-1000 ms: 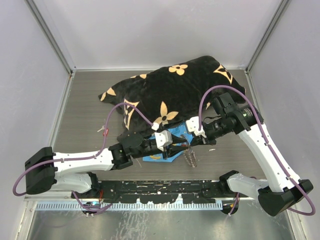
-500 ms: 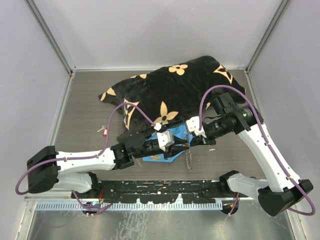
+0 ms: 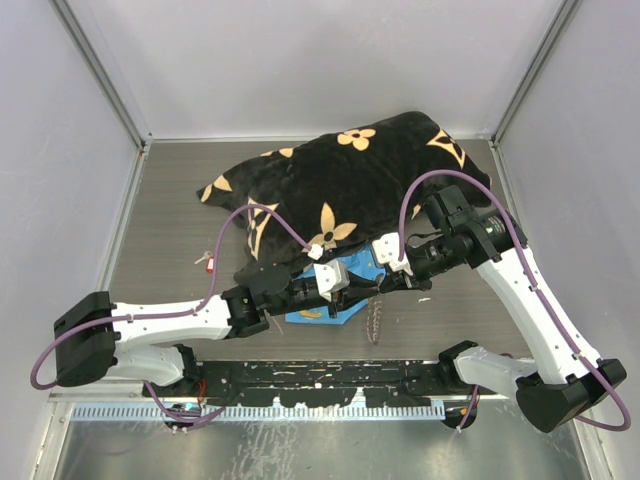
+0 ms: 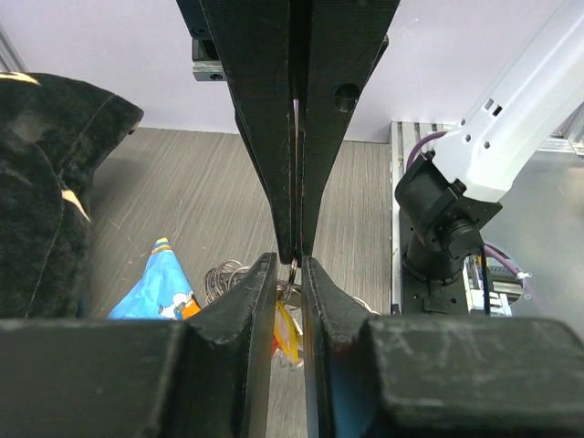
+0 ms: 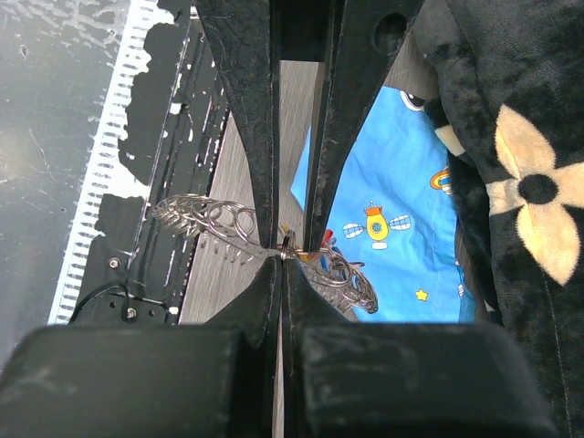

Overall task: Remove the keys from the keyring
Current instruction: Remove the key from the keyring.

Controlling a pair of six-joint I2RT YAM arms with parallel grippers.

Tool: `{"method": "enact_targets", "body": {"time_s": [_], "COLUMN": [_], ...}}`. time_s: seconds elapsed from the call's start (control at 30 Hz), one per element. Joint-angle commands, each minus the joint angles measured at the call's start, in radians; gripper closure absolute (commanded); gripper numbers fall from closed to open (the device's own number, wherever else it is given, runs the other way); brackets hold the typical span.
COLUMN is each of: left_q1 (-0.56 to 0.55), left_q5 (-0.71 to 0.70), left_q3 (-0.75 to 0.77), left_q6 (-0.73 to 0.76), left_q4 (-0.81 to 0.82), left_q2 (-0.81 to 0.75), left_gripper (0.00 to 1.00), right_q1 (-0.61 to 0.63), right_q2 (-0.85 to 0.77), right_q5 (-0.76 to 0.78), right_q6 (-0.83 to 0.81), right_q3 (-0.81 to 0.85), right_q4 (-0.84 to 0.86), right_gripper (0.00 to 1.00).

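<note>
The keyring [image 3: 375, 322] is a silvery chain of loops hanging below both grippers, just above the table. In the right wrist view its loops [image 5: 205, 217] fan out to both sides. My right gripper [image 5: 281, 265] is shut on a small ring of it; it also shows in the left wrist view [image 4: 294, 255]. The keys [image 5: 324, 258], with red, blue and yellow heads, hang bunched beside that grip. My left gripper [image 4: 290, 274] is narrowly open, its fingers either side of the small ring and a yellow key head [image 4: 287, 328]. The two grippers meet tip to tip in the top view [image 3: 370, 285].
A blue patterned cloth [image 3: 318, 312] lies under the grippers. A black blanket with tan flowers [image 3: 350, 185] covers the far middle of the table. A small red-and-white item [image 3: 207, 262] lies at the left. Grey walls enclose three sides.
The hanging chain has swung slightly left and lower. The left gripper has shifted a little right and its fingers have closed in towards the ring. The right arm has held still.
</note>
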Motion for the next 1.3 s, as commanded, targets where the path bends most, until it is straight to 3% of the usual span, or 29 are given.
{"method": "enact_targets", "body": {"time_s": [0.0, 0.67, 0.93, 1.03, 1.13, 1.27], "left_q1": [0.0, 0.0, 0.0, 0.0, 0.0, 0.0], "left_q5": [0.013, 0.013, 0.016, 0.013, 0.001, -0.033], "left_q3": [0.045, 0.048, 0.049, 0.046, 0.037, -0.007], "left_q6": [-0.002, 0.012, 0.009, 0.005, -0.003, -0.033], "left_q4": [0.042, 0.015, 0.012, 0.009, 0.014, 0.081], "left_q2": [-0.005, 0.036, 0.027, 0.023, 0.011, -0.053], "left_gripper": [0.82, 0.83, 0.99, 1.0, 1.0, 1.0], "right_q1": [0.006, 0.006, 0.006, 0.005, -0.003, -0.06], "right_q2": [-0.023, -0.021, -0.024, -0.025, -0.034, -0.062], "right_q5": [-0.052, -0.055, -0.056, -0.052, -0.052, -0.111], "right_q6": [-0.01, -0.014, -0.014, -0.013, 0.0, 0.06], "right_q3": [0.013, 0.018, 0.014, 0.014, 0.011, 0.015], "right_q4": [0.013, 0.008, 0.008, 0.011, 0.02, 0.053], "right_gripper": [0.99, 0.99, 0.99, 0.98, 0.85, 0.58]}}
